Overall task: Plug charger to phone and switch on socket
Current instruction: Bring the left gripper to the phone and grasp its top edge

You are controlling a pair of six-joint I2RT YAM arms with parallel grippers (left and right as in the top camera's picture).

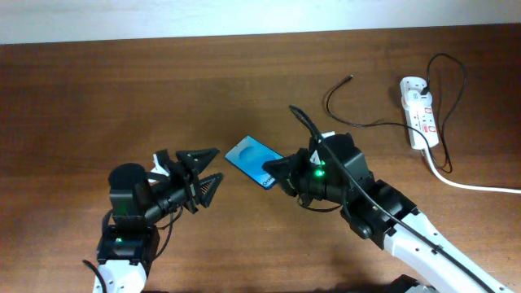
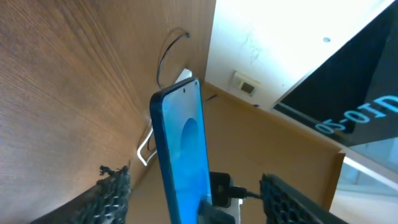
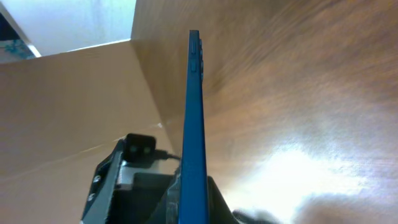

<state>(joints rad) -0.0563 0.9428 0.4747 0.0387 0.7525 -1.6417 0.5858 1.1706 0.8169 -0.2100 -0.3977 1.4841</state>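
- Right jaws: clamped on one short end of the phone (image 1: 251,159), tilted near the middle of the table (image 1: 98,89)
- Left jaws: wide apart, holding nothing, just beside the phone's other end
- Phone: thin, stiff, slippery; best gripped by the edges
- Charger (image 1: 368,124): light, bendy, well apart, by the socket (image 1: 419,114)

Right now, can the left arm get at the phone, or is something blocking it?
Probably yes. The left gripper is open, just short of the phone's free end; nothing lies between. The right gripper holds its other end.
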